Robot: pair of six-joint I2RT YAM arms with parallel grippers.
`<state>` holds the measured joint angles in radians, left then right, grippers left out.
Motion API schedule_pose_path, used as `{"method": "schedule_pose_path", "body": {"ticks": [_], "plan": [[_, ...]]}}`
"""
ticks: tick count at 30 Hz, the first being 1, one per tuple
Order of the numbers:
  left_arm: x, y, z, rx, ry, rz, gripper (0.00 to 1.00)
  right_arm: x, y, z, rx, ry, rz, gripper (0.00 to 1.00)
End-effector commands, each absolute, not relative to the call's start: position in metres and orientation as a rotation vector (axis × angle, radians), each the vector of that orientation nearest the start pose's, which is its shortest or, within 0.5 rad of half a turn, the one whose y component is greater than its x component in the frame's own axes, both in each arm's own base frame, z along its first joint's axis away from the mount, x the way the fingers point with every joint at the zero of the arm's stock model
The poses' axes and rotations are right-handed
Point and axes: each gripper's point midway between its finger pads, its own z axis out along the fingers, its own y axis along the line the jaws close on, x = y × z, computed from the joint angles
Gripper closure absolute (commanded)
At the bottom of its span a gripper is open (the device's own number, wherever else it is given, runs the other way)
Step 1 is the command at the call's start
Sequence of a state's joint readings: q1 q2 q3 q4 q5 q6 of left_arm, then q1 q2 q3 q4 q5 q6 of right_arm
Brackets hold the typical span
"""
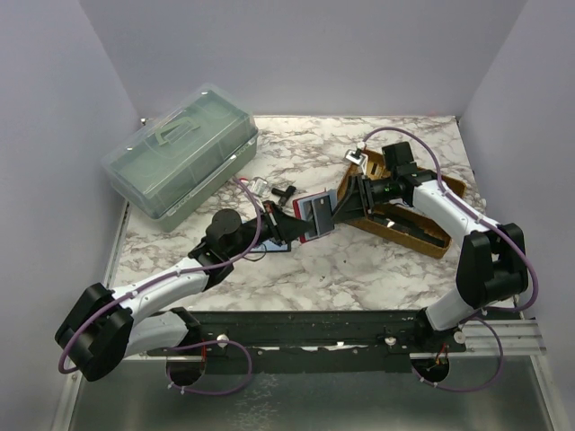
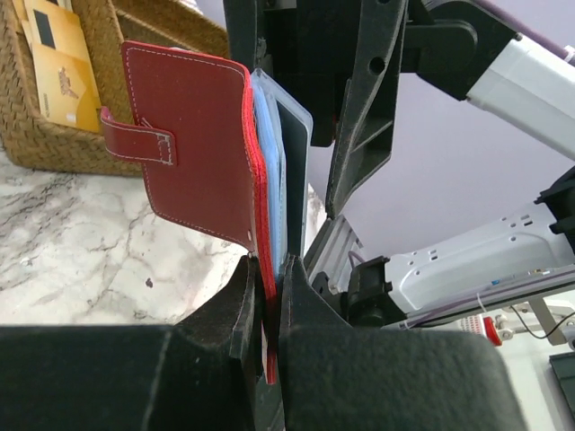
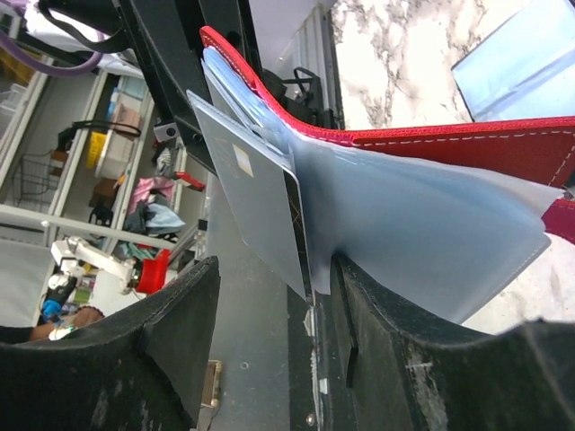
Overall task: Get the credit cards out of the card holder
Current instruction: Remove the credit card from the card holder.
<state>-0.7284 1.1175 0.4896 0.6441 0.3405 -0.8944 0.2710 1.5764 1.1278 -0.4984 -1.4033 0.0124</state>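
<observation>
The top camera sits high, above and behind the 2 arms, and looks down over the whole marble counter (image 1: pixel 359 269). It is far back, so the left arm (image 1: pixel 162 287), the right arm (image 1: pixel 449 206), the green box (image 1: pixel 180 162) at far left and the basket (image 1: pixel 429 242) at right all fit in.

The left wrist camera rides very close behind the left jaws and faces right, toward the basket (image 2: pixel 54 135) and the right arm (image 2: pixel 530 76).

The right wrist camera rides very close behind the right jaws and faces left, past the counter (image 3: pixel 395 54) into the room.

All 3 views share the red card holder (image 1: pixel 314 214) (image 2: pixel 198 153) (image 3: pixel 449 144) in the middle.
</observation>
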Motion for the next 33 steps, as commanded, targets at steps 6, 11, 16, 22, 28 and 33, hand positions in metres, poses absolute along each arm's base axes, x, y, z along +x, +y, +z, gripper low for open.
{"method": "schedule_pose_path", "body": {"ticks": [6,11,16,22,28,33], "plan": [[0.212,-0.321,0.286,0.232,1.619,-1.579,1.00,0.226,0.244,0.258,-0.891,1.854,2.082,0.43],[0.213,-0.322,0.286,0.228,1.620,-1.578,1.00,0.226,0.244,0.265,-0.891,1.868,2.091,0.53],[0.215,-0.320,0.281,0.215,1.628,-1.562,1.00,0.225,0.244,0.264,-0.863,1.899,2.104,0.72],[0.213,-0.312,0.277,0.183,1.623,-1.542,1.00,0.226,0.242,0.264,-0.881,1.877,2.095,1.00],[0.204,-0.299,0.285,0.162,1.579,-1.559,1.00,0.221,0.237,0.268,-0.924,1.847,2.101,1.00],[0.197,-0.292,0.289,0.146,1.549,-1.594,1.00,0.215,0.235,0.271,-0.983,1.829,2.055,1.00]]}}
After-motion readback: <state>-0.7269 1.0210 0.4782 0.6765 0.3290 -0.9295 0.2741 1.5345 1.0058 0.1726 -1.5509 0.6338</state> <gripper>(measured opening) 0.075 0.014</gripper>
